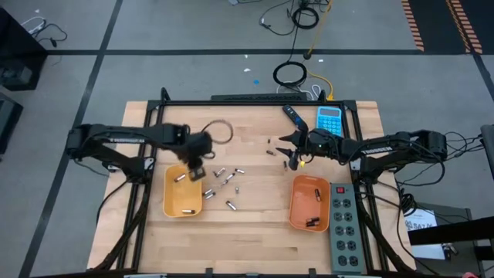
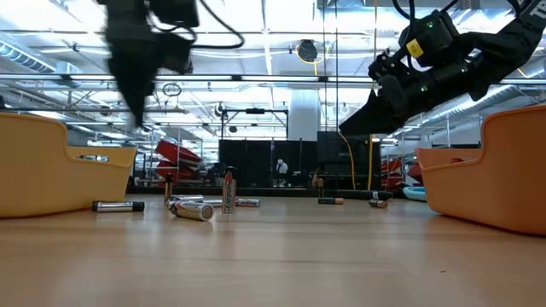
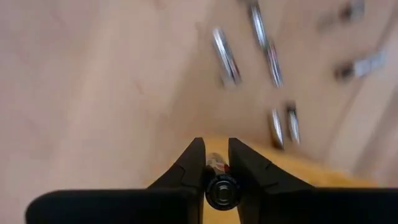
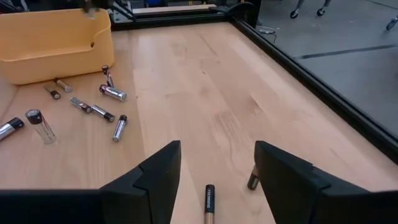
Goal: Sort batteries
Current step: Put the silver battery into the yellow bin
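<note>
Several silvery batteries (image 1: 224, 182) lie loose on the wooden table between a yellow tray (image 1: 171, 202) on the left and an orange tray (image 1: 299, 208) on the right; each tray has a few batteries in it. My left gripper (image 3: 216, 146) hovers above the yellow tray's far right corner (image 3: 298, 169), shut on a battery. My right gripper (image 4: 217, 152) is open, well above the table beyond the orange tray. A small dark battery (image 4: 209, 200) lies on the wood, clear of its fingers, untouched, and another (image 4: 252, 180) lies beside it. My left gripper pinches one battery (image 3: 222, 190) between its two fingers, which lie along its length, so its dark round end faces the wrist camera. The fingers point down at a slant. The battery is lifted clear, above the tray's edge and the table.
A blue calculator (image 1: 329, 120) and a dark blue-tipped pen-like device (image 1: 292, 114) lie near the far edge. A cable ring (image 1: 221, 131) sits far left of centre and a power strip (image 1: 343, 228) right of the orange tray. A black frame (image 1: 255, 101) borders the table.
</note>
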